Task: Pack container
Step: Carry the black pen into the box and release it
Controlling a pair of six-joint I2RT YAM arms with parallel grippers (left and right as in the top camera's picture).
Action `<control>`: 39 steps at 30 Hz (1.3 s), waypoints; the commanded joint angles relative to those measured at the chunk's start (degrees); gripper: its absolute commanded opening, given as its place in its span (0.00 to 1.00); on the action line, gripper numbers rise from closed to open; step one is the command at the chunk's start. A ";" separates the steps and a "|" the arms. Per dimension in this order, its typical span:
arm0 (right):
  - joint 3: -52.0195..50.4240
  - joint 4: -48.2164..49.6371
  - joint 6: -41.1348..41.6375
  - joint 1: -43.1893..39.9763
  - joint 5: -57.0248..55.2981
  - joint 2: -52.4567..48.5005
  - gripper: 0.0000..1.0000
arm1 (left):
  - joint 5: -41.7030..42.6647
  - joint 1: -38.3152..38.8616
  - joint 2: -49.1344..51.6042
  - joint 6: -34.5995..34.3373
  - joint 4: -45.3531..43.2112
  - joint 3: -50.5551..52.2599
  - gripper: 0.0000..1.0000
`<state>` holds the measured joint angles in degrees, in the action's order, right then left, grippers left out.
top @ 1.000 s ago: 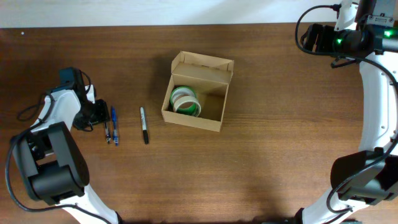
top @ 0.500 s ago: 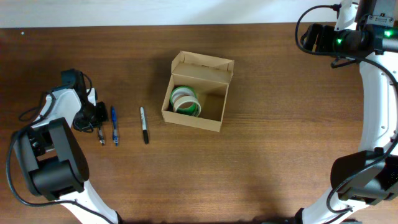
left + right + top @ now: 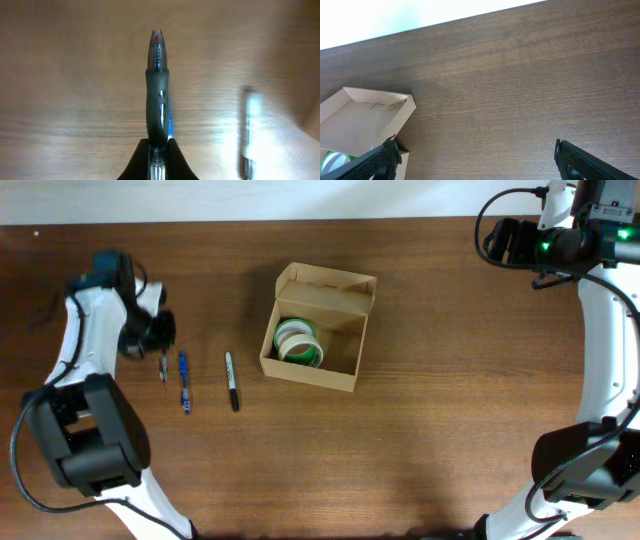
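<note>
The container, a tan cardboard box with its flap lid open, stands mid-table with green-and-white tape rolls inside. Left of it, my left gripper is shut on a pen. In the left wrist view the pen has a dark grip and a clear, red-tipped end, and it sticks out ahead of the left gripper above the wood. My right gripper hangs open and empty at the far right, with the container's flap at its lower left.
A blue pen and a black marker lie on the brown table between the left gripper and the box. Both arm bases stand at the near edge. A pale wall runs along the far edge.
The left gripper has shut on the pen and risen toward the far side with it, pulling it away from the blue pen. The right arm is still.
</note>
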<state>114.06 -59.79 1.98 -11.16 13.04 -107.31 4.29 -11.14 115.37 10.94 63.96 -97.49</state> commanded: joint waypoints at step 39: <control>1.11 0.02 0.44 -0.13 0.26 1.18 0.99 | 3.02 39.15 8.74 64.17 13.22 -16.76 0.01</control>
<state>114.06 -59.79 2.00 -11.16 13.04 -107.31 6.04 27.00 121.95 73.34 76.97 -113.58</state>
